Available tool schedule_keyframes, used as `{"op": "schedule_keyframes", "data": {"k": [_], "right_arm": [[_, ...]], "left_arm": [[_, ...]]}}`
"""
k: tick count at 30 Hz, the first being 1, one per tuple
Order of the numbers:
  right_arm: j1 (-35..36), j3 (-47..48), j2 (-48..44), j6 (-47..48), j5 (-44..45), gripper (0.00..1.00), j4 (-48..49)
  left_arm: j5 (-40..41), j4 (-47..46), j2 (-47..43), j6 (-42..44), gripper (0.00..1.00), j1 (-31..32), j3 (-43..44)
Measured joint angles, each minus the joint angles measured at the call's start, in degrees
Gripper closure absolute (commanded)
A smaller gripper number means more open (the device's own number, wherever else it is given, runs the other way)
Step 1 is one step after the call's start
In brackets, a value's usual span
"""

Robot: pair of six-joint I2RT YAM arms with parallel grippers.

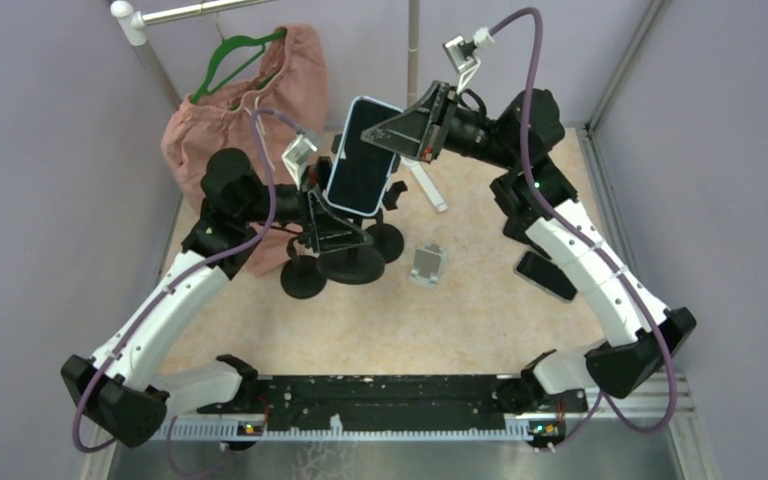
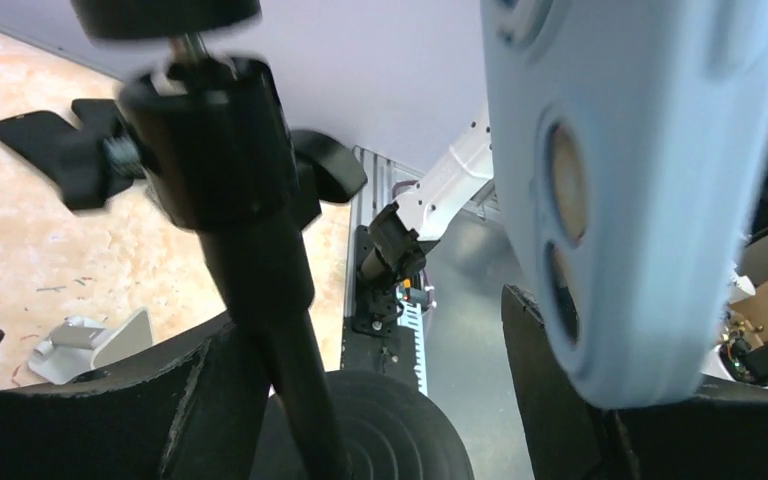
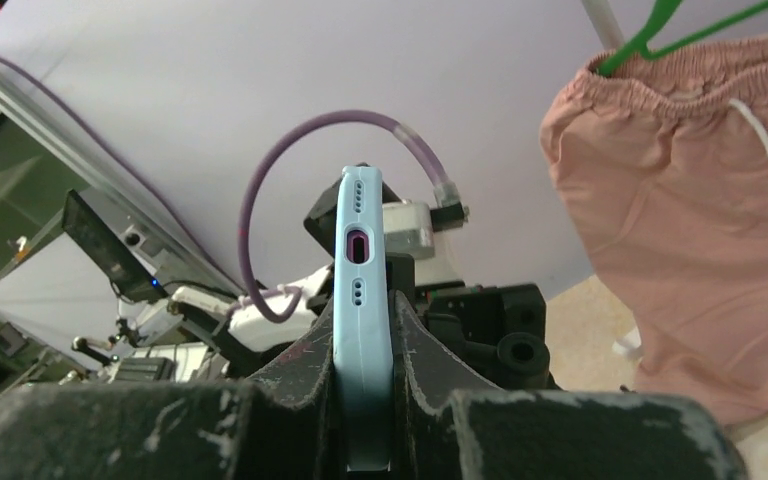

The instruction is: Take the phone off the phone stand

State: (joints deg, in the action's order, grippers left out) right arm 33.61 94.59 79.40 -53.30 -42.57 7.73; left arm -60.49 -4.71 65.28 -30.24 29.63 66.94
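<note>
Backdrop: lilac walls, beige speckled tabletop (image 1: 480, 310).
Right gripper (image 1: 405, 130): pinching black phone in light-blue soft case (image 1: 360, 160) across its flat faces.
Left gripper (image 1: 332, 222): spread, black round-based phone stand (image 1: 355, 265) between its fingers, ungripped.
Phone: just above left fingers; clear of clamp or not, can't tell.
Risk: stand unbraced, a snag drags or tips it.
Risk: soft case slips in the pinch.

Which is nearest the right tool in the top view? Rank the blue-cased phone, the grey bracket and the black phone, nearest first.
1. Blue-cased phone: clamped in the right tool, upper centre.
2. Grey bracket: centre of the view, lower down.
3. Black phone: lying flat, far right.
</note>
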Motion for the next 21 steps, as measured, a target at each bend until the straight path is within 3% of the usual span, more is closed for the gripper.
{"op": "schedule_keyframes", "data": {"k": [4, 11, 14, 18, 21], "right_arm": [[-0.02, -6.56, -2.97, -1.49, -0.15, 1.0, 3.89], [1.07, -9.68, -4.46, -5.49, -1.44, 1.0, 9.99], [3.3, -10.88, -5.46, -5.09, -1.33, 1.0, 11.08], [6.03, -12.59, -7.45, -1.07, 1.86, 1.0, 10.69], [6.78, -14.05, -9.51, 1.99, 3.8, 0.84, 9.44]], "left_arm": [[-0.42, 0.31, -0.63, 1.88, 0.42, 0.02, -1.64], [0.7, 0.79, -0.94, 6.43, 0.79, -0.11, -2.38], [1.86, 0.87, -1.46, 6.6, 1.0, -0.31, -2.97], [1.68, 0.92, -1.92, 8.0, 1.0, -0.42, -3.08], [1.49, 1.6, -2.03, 9.05, 1.0, -0.11, -3.08]]}}
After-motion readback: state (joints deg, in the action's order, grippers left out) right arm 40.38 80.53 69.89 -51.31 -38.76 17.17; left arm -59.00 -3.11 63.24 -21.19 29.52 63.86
